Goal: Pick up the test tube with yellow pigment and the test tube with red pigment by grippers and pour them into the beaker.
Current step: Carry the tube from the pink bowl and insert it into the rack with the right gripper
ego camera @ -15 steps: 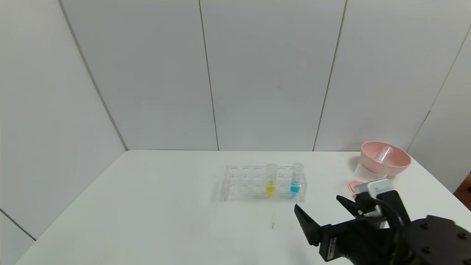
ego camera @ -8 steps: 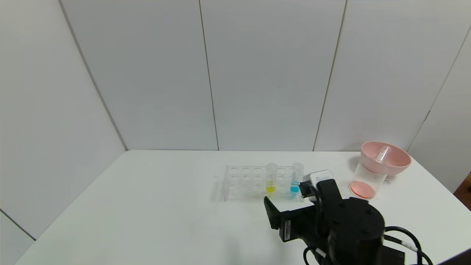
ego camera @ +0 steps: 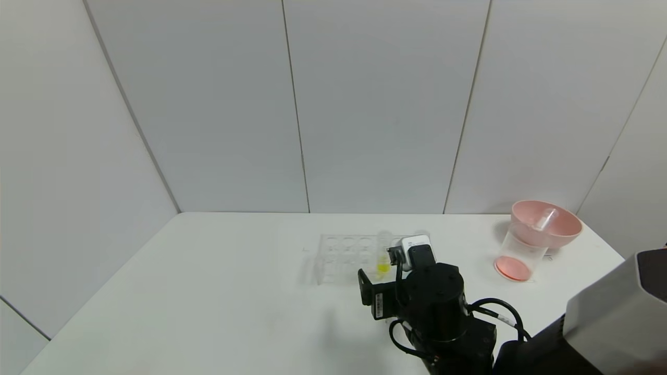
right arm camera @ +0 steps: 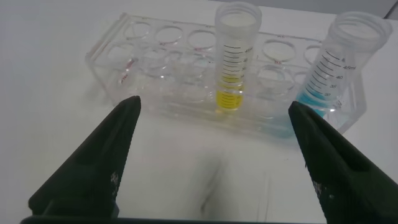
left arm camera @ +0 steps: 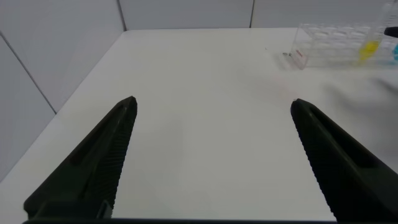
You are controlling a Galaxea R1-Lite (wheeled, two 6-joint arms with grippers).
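The test tube with yellow pigment (right arm camera: 232, 59) stands upright in the clear rack (right arm camera: 161, 78), facing the right gripper (right arm camera: 214, 158), whose fingers gape wide just short of it. The blue tube (right arm camera: 333, 71) is largely hidden in the head view. The left gripper (left arm camera: 211, 155) hangs open over the table (left arm camera: 205, 93). The beaker (ego camera: 518, 255) stands well apart, under the pink bowl (ego camera: 547, 223).

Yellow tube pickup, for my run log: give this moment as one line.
phase: approach | right gripper: open, facing yellow tube in rack | left gripper: open, idle | beaker: red liquid inside
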